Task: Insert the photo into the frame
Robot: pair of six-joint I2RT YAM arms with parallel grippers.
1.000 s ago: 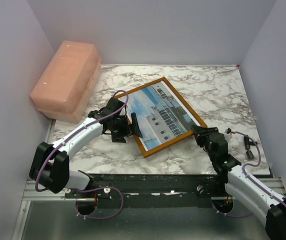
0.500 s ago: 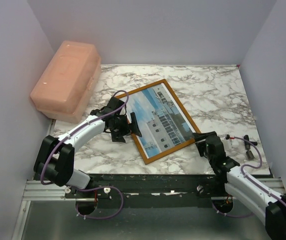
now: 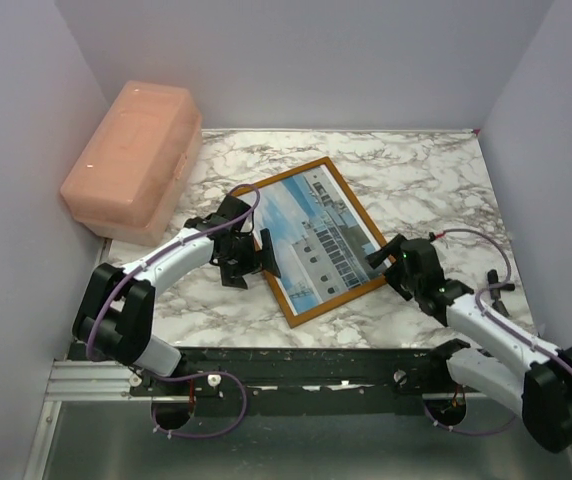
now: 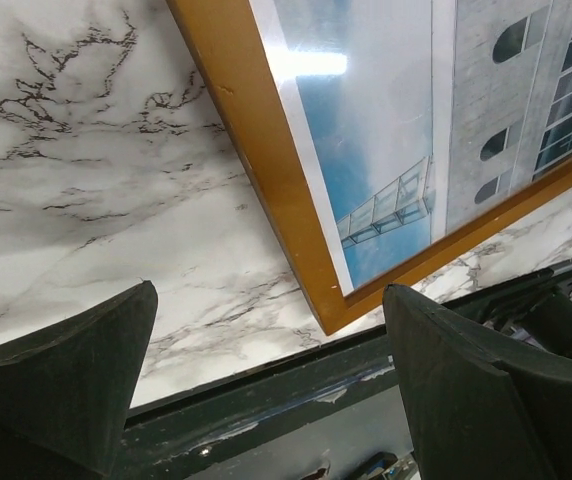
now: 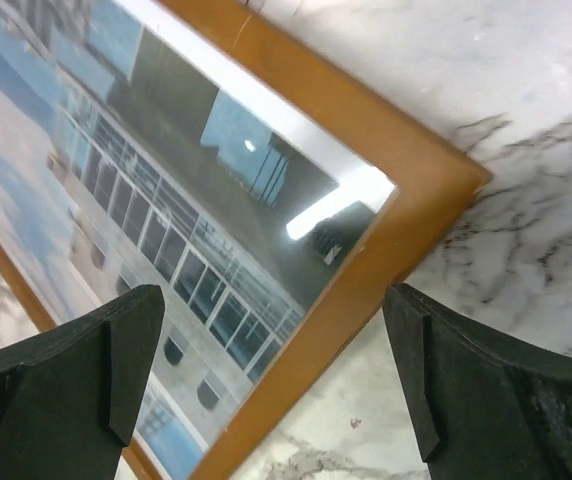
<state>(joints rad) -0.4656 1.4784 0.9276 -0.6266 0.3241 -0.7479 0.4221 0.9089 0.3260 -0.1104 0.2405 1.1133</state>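
Photo (image 3: 316,232): face up inside the frame (image 3: 338,301), with its white edge showing along the inner rim. The pair lies flat at the table's (image 3: 436,185) centre, long axis running 11 to 5 o'clock.
Seating: the photo looks square within the rim, so the task seems done or nearly so.
Left gripper (image 3: 250,258): jaws wide apart, holding nothing, just beside the frame's 8 o'clock edge. In its wrist view the frame's near corner lies below, between the fingers.
Right gripper (image 3: 390,262): jaws spread wide, empty, over the frame's 4 o'clock corner.
Why so placed: a pincer on each flank could steady or nudge the frame. Neither grips, which suits a frame meant to rest flat.
Pink box (image 3: 131,160): at 10 o'clock, well apart, apparently uninvolved.
Risk: glossy glare hides whether every photo edge sits under the rim.
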